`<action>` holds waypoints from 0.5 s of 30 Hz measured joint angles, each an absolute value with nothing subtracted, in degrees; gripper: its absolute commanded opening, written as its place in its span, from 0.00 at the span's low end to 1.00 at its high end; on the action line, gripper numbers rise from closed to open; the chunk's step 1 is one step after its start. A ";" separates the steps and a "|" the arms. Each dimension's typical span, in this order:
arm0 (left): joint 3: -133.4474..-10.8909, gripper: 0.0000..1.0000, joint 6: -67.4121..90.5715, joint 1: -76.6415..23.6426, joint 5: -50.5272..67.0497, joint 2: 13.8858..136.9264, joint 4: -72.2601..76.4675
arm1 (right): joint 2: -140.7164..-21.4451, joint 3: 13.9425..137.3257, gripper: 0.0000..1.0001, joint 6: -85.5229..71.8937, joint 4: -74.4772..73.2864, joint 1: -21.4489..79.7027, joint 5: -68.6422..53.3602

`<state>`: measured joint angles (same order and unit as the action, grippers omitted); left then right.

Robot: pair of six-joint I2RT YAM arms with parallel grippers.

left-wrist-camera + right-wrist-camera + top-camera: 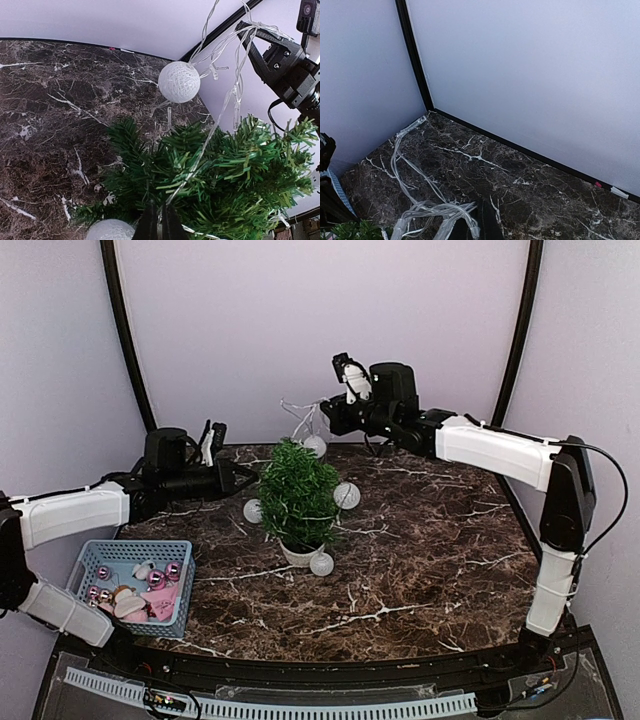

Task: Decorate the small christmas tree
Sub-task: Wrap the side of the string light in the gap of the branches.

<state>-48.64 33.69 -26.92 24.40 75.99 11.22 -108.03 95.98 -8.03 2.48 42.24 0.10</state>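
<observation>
Here the small christmas tree (297, 495) stands mid-table (430, 550); our right gripper (327, 412), clamped on the light string (427, 210), holds it above the tip; our left gripper (245, 477) pinches that wire beside the branches, seemingly for tension.

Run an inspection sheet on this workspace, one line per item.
Surface: dark marble-pattern table, dry, no spills seen.
Job's things: small christmas tree upright in its white pot, mid-table. The light string with white balls is partly draped around it.
Clutter: blue basket at the near left corner, holding pink baubles and other small pieces.
Grippers: left pincer shut at the tree's left side, and a strand of the light string appears pinched. Right pincer shut on the light string, raised behind the treetop.
Cables: black cable loops free off the right arm.
Surroundings: plain pale walls and black frame poles.
</observation>
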 measured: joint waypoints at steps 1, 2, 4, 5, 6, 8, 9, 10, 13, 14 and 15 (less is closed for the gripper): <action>-48.80 0.00 33.78 -26.92 24.47 76.64 11.62 | -108.03 95.79 0.00 -8.03 2.46 42.24 0.73; -48.93 0.00 33.91 -26.92 24.60 77.30 12.14 | -107.96 95.50 0.00 -8.05 2.44 42.24 1.39; -49.45 0.00 34.13 -26.92 24.88 78.28 12.45 | -107.39 94.24 0.00 -8.21 2.39 42.22 2.59; -49.65 0.00 34.17 -26.92 25.06 78.56 12.71 | -106.98 93.45 0.00 -8.27 2.20 42.15 3.03; -49.82 0.00 34.20 -26.92 25.19 78.76 12.91 | -106.50 92.77 0.00 -8.45 2.02 42.11 3.40; -50.06 0.00 34.22 -26.92 25.58 78.87 13.37 | -105.51 91.57 0.00 -8.62 1.87 41.91 3.99; -50.26 0.00 34.22 -26.92 25.80 78.91 13.58 | -104.86 90.89 0.00 -8.71 1.67 41.80 4.29; -50.54 0.00 34.22 -26.92 26.04 78.96 13.76 | -104.29 90.26 0.00 -8.80 1.61 41.71 4.45; -50.70 0.01 34.22 -26.92 26.63 79.18 14.74 | -102.00 88.14 0.00 -9.08 1.41 41.52 4.86; -50.70 0.03 34.22 -26.92 26.92 79.35 15.03 | -101.45 87.70 0.00 -9.15 1.32 41.52 4.89; -50.70 0.09 34.24 -26.92 27.16 79.59 15.29 | -100.77 87.11 0.00 -9.32 1.30 41.52 4.86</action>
